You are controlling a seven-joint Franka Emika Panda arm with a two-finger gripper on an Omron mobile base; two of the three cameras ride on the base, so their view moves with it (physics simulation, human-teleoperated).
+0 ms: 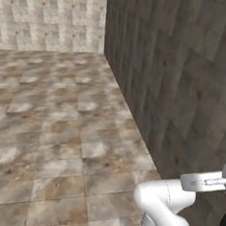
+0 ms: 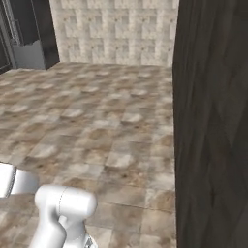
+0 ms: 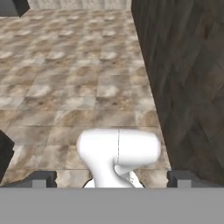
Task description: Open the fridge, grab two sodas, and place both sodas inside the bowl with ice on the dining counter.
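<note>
Gripper (image 3: 112, 180) spread wide, grasping nothing, above mottled brown stone floor tiles (image 3: 65, 78); dark wood-grain panel (image 3: 188, 78) rises flat alongside

place: kitchen | evidence: tiled floor (image 1: 52, 114), tiled wall (image 2: 114, 31), wood-grain panel (image 2: 213, 121)
</note>
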